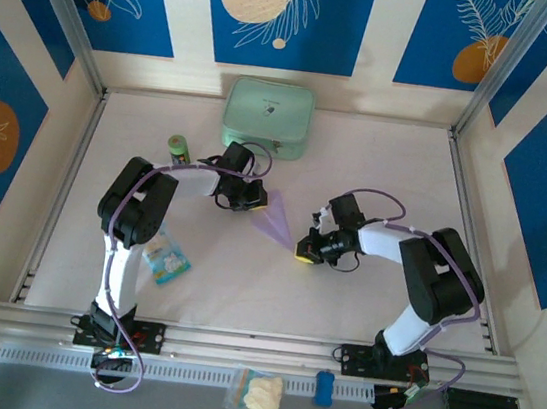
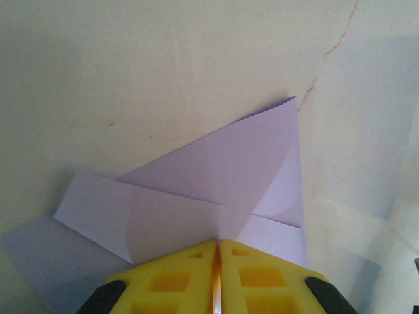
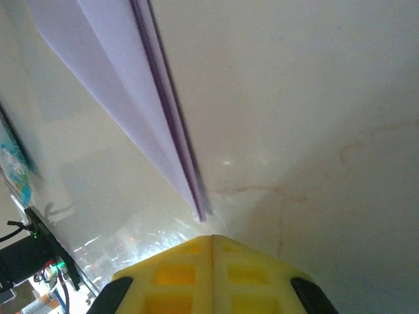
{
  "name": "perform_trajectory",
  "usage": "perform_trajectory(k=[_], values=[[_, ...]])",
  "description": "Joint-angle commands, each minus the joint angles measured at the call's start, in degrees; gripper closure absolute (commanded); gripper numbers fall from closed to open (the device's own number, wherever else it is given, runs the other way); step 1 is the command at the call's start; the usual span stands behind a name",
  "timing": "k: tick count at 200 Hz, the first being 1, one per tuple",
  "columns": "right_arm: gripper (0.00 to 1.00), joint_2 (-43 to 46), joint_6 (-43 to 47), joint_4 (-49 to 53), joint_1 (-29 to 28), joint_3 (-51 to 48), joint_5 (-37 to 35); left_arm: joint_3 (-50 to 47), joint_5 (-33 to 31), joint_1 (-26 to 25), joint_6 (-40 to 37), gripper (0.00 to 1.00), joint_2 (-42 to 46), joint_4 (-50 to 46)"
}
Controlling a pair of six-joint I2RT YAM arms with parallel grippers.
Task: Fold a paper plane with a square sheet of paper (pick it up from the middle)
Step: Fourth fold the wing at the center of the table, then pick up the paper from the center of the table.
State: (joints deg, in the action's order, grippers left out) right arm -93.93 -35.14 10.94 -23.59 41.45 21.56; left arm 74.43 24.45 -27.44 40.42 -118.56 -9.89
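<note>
The lavender sheet of paper is folded into a narrow pointed paper plane (image 1: 276,221) lying mid-table, its tip toward the near right. My left gripper (image 1: 252,202) is at its wide back end. In the left wrist view its yellow pads (image 2: 262,275) are slightly apart on the paper's edge, with the creased folds of the plane (image 2: 216,176) spreading out ahead. My right gripper (image 1: 305,250) is shut just off the tip. In the right wrist view the plane (image 3: 124,85) runs away from the closed gripper (image 3: 212,237) with a small gap between them.
A mint-green pouch (image 1: 268,116) sits at the back of the table, and a small green can (image 1: 177,147) stands just beyond my left arm. A blue-and-white snack packet (image 1: 166,256) lies near the left arm's base. A clear bag (image 1: 257,394) rests on the front rail.
</note>
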Motion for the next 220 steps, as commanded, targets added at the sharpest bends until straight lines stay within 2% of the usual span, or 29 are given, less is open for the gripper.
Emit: perform_trajectory(k=[1,30,71,106,148,220], values=[[0.92,5.25,-1.74,-0.81,0.28,1.28,-0.62,0.49,0.0,0.76,1.29,0.83,2.07,-1.07],[0.76,7.08,-2.91,-4.21,0.87,3.59,-1.73,-0.34,0.38,0.79,4.46,0.71,9.06,2.07],[0.63,-0.31,-1.37,-3.98,1.72,11.02,-0.24,-8.22,-4.78,1.68,7.69,0.51,18.39,6.82],[0.62,-7.91,1.26,-2.07,1.92,17.48,2.44,-16.4,-9.11,2.28,9.43,0.39,25.56,9.46],[0.68,-16.52,2.47,-1.6,1.55,24.04,5.73,-23.94,-7.38,2.89,12.89,0.22,28.37,13.94],[0.72,-21.76,4.51,1.03,0.65,27.46,5.95,-27.5,-6.9,3.27,15.02,0.11,28.32,16.56]])
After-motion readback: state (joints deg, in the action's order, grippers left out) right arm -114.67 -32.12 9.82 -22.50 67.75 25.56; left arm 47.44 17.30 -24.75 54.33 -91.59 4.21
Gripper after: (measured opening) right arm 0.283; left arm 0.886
